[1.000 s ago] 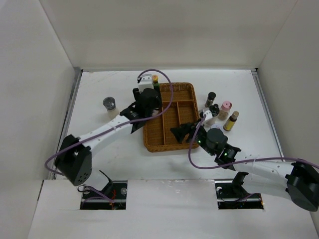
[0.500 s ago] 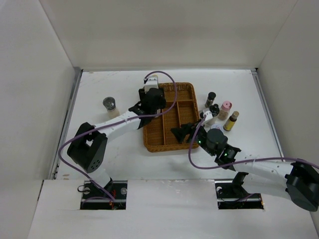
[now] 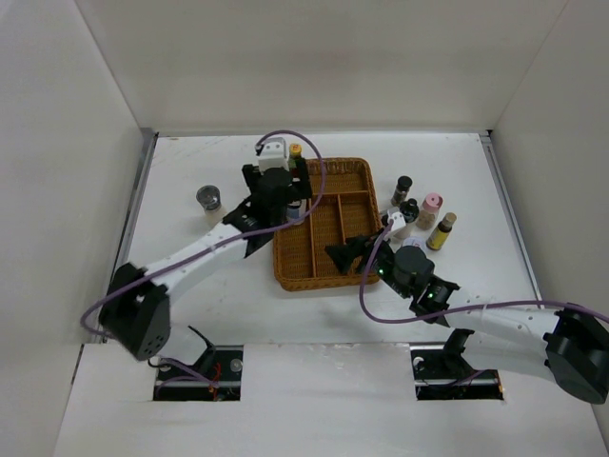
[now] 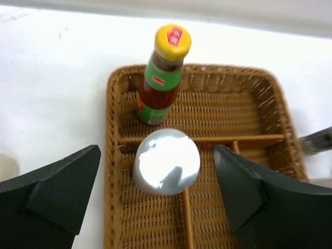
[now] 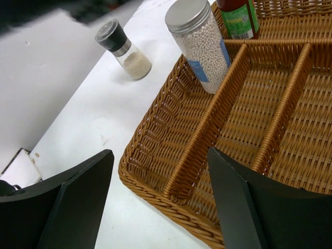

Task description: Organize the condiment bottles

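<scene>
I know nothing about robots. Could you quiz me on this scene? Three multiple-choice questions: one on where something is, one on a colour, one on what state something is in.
1. Where does the silver-lidded jar stand?
A) inside the wicker tray
B) outside it, to its left
C) on its side behind it

2. What colour is the cap on the red sauce bottle?
A) pink
B) yellow
C) black

3. How is the left gripper?
A) clamped on the jar
B) open, its fingers clear of the jar on both sides
C) shut on nothing

Answers:
1 A, woven wicker lies all round the jar.
2 B, the left wrist view shows a yellow cap.
3 B, a gap shows between each finger and the jar.
</scene>
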You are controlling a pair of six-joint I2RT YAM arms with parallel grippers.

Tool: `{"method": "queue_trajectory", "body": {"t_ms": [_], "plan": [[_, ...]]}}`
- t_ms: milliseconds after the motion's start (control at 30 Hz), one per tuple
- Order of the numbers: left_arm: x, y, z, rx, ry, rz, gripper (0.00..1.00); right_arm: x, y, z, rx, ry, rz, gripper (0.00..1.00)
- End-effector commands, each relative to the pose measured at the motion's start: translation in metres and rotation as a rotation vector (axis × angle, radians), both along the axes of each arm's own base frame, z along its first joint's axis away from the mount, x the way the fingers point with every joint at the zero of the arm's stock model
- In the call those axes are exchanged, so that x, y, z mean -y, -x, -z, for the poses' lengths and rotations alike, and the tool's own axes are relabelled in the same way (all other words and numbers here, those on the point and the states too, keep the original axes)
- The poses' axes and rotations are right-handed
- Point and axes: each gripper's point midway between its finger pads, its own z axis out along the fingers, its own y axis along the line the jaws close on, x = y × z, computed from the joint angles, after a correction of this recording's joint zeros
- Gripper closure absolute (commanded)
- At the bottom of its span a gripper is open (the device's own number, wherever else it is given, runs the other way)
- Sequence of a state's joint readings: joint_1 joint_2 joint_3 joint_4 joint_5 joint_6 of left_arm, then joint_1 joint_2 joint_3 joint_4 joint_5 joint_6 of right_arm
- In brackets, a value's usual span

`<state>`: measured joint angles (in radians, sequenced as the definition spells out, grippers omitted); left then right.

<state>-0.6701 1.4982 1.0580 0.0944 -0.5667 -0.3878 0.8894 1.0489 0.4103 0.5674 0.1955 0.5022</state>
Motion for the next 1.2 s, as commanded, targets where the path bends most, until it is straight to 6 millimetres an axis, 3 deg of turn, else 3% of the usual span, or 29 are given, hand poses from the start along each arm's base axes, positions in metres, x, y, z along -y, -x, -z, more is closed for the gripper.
{"method": "queue_trajectory", "body": {"t_ms": [0,100,233,333,433,600,867,1033,1167], "plan": [[-0.033,0.024,-0.076,0.177,0.097,-0.059,0.08,0.001,-0.004,-0.016,0.032,-0.054,0.019,0.21],[-0.077,0.044,-0.073,0.174,0.081,-0.161,0.08,0.001,-0.005,-0.015,0.03,-0.052,0.019,0.2],[-0.135,0.057,-0.044,0.083,0.05,-0.316,0.08,-0.002,-0.006,-0.011,0.019,-0.044,0.013,0.19],[-0.173,0.057,-0.023,0.036,0.046,-0.423,0.08,-0.003,-0.007,-0.009,0.015,-0.039,0.011,0.18],[-0.197,0.046,-0.001,-0.015,0.048,-0.473,0.08,-0.006,-0.005,-0.01,0.016,-0.041,-0.001,0.17],[-0.197,0.016,0.024,-0.082,0.052,-0.436,0.09,-0.006,-0.005,-0.011,0.017,-0.042,-0.003,0.16],[-0.215,-0.017,0.046,-0.116,0.049,-0.481,0.13,-0.01,-0.003,-0.011,0.019,-0.039,-0.018,0.14],[-0.215,-0.03,0.041,-0.085,0.057,-0.475,0.3,-0.012,-0.002,-0.009,0.016,-0.035,-0.026,0.15],[-0.216,-0.033,0.033,-0.063,0.043,-0.477,0.57,-0.012,-0.002,-0.009,0.016,-0.033,-0.026,0.15]]}}
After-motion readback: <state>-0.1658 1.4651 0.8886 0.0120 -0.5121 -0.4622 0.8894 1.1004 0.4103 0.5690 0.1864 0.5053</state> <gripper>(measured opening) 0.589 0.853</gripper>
